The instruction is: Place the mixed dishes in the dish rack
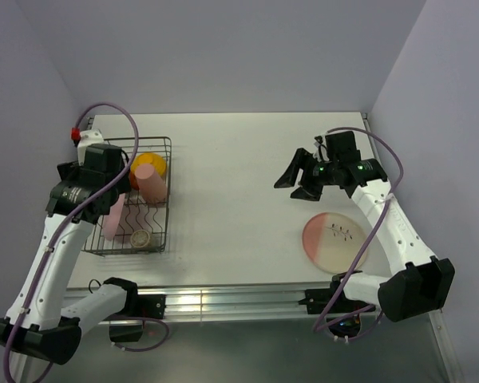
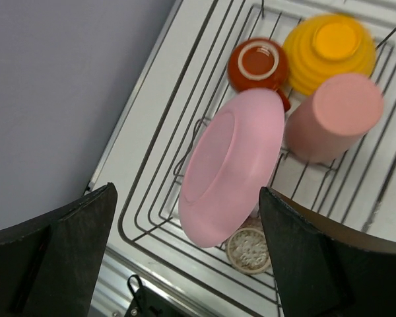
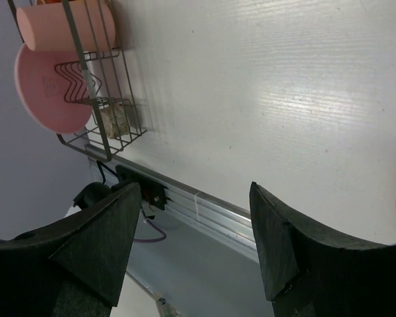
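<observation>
The dish rack [image 1: 169, 209] stands at the table's left. In it, the pink plate [image 2: 231, 165] stands tilted on edge. Behind the plate are the dark red-brown cup [image 2: 257, 63], the upturned orange-yellow bowl [image 2: 330, 49] and the pink tumbler [image 2: 333, 115]. The speckled beige cup [image 2: 249, 249] lies at the rack's near end. My left gripper [image 2: 187, 191] hovers open above the pink plate, clear of it. The pink-and-cream plate [image 1: 335, 238] lies flat on the table at the right. My right gripper [image 1: 295, 185] hangs open and empty above the table, up-left of that plate.
The purple left wall runs close beside the rack [image 2: 53, 99]. An aluminium rail [image 1: 223, 302] edges the table's near side. The right arm's cable [image 1: 383, 152] loops behind its wrist. In the right wrist view the rack [image 3: 112, 132] shows at upper left.
</observation>
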### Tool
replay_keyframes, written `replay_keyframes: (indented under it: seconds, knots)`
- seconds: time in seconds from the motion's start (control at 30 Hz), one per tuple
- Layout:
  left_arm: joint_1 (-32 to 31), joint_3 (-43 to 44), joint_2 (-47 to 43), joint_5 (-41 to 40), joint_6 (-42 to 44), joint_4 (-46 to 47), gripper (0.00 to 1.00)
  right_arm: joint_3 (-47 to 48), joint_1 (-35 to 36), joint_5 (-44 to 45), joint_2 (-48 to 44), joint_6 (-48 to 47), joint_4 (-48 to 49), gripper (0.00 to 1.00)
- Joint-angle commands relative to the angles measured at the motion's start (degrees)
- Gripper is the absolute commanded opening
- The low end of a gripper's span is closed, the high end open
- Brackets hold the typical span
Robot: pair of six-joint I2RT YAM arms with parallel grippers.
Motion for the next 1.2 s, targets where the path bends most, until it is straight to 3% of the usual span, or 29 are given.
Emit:
replay_keyframes:
  seconds: [0.0, 0.13, 0.63, 1.17]
  knots:
    - [-0.6, -3.1, 0.7, 0.1, 1.3, 0.8, 0.94, -2.0, -1.7, -1.5, -2.7, 1.3, 0.1, 0.74]
    - [-0.6, -5.2, 4.2, 3.5, 1.9, 2.7, 0.94, -1.9, -1.9, -2.0, -3.2, 1.4, 0.5, 0.74]
    - [0.8, -8.3, 10.7, 3.3, 8.1, 7.3, 0.98, -3.5, -2.8, -4.1, -1.7, 0.0, 3.3, 0.74]
    - [5.2, -11.3, 8.3, -0.9, 10.3, 7.1, 0.99, -1.7, -1.6, -6.5, 1.9, -0.5, 4.1, 0.74]
